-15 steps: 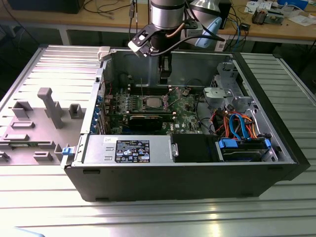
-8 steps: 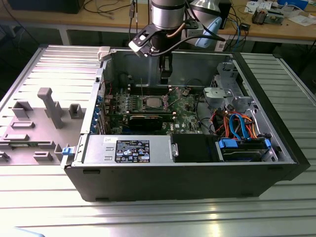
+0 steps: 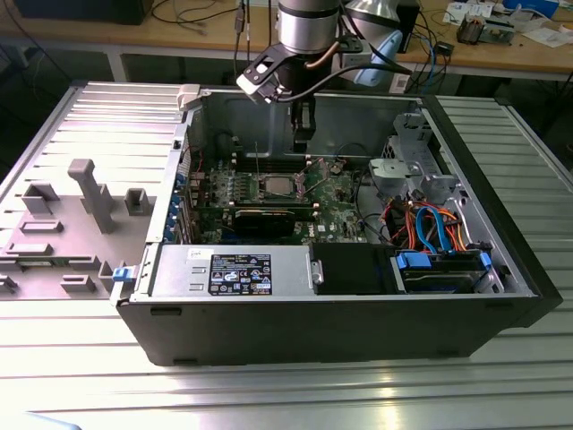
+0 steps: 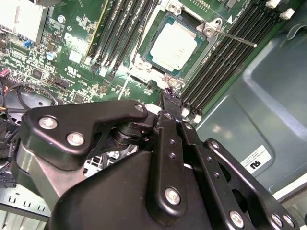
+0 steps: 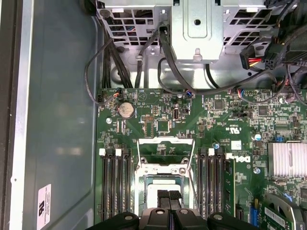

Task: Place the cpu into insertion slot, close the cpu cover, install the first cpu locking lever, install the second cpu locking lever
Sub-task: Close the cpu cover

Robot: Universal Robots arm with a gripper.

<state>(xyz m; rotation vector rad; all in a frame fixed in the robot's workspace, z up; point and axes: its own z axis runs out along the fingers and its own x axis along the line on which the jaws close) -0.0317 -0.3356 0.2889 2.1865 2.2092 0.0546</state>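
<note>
The cpu [image 4: 173,45] lies seated in the slot [image 4: 197,51], whose cover [image 5: 166,140] stands tipped open. The gripper [image 4: 169,96], fingers [image 5: 163,197] pressed together, hovers just above the slot's edge, near the cpu.

Exterior view looks down from afar, arm [image 3: 309,27] at twelve o'clock; both wrist views, close, share the motherboard [image 5: 163,125] and insertion slot [image 4: 201,50].

Open computer case [image 3: 358,327] beside grey moulded panel [image 3: 107,134].
</note>
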